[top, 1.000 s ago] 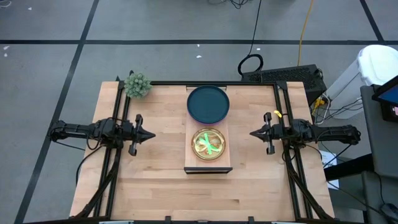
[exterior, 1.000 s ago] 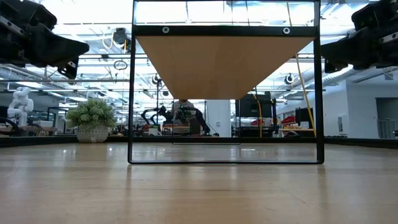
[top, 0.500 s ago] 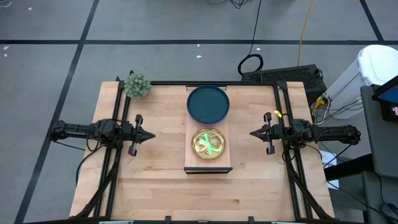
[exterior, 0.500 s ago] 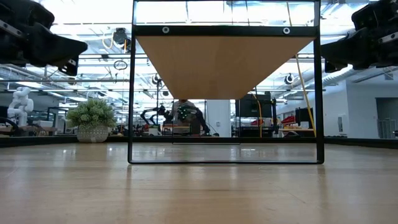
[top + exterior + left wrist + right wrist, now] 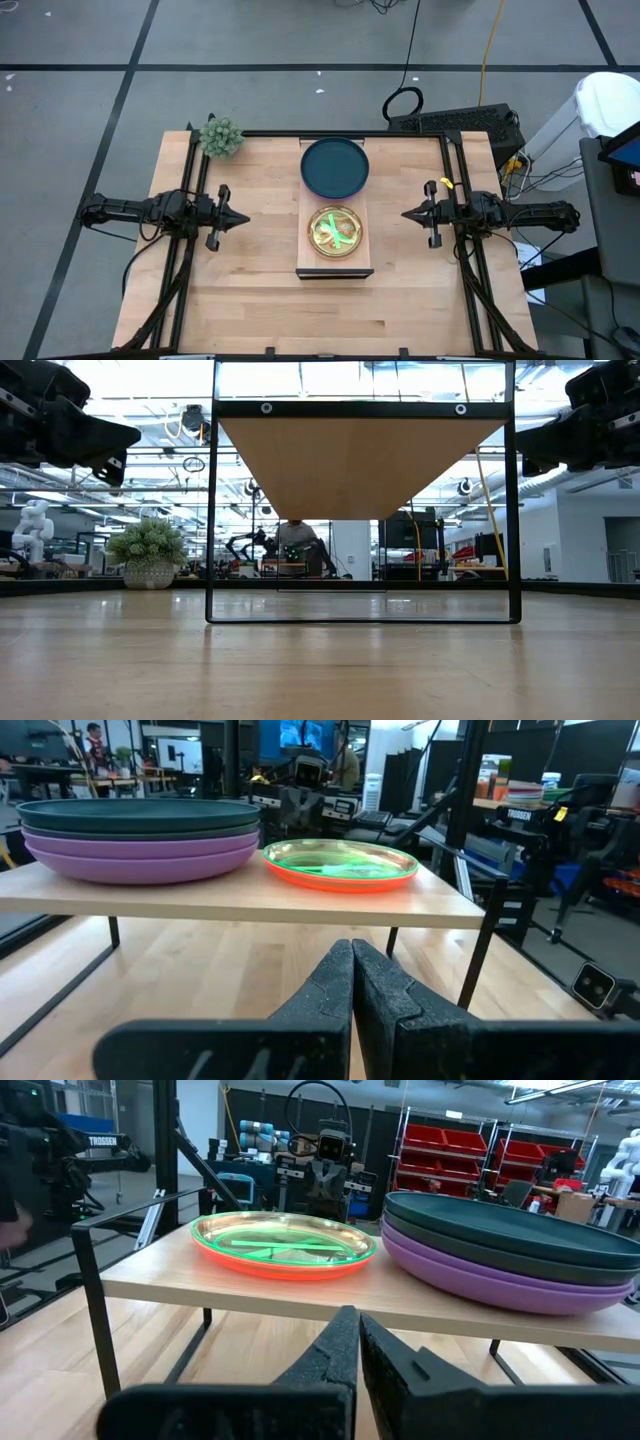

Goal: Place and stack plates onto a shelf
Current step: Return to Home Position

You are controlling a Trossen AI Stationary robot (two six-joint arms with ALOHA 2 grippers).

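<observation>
The shelf (image 5: 335, 262), a light-wood plank on thin black legs, stands mid-table. On its far half rests a stack of large plates (image 5: 335, 167), dark teal over purple (image 5: 140, 855). On its near half sits a stack of small plates (image 5: 336, 231), neon green over translucent pink (image 5: 283, 1245). My left gripper (image 5: 245, 217) hovers left of the shelf, shut, touching nothing. My right gripper (image 5: 405, 215) hovers right of the shelf, shut as well. Both point level toward the shelf (image 5: 240, 905).
A small green plant (image 5: 221, 136) stands at the table's far left corner. Black frame rails (image 5: 190, 250) run along the table's left and right sides under each arm. Bare wood lies on the table's near part (image 5: 330, 315) and on both sides of the shelf.
</observation>
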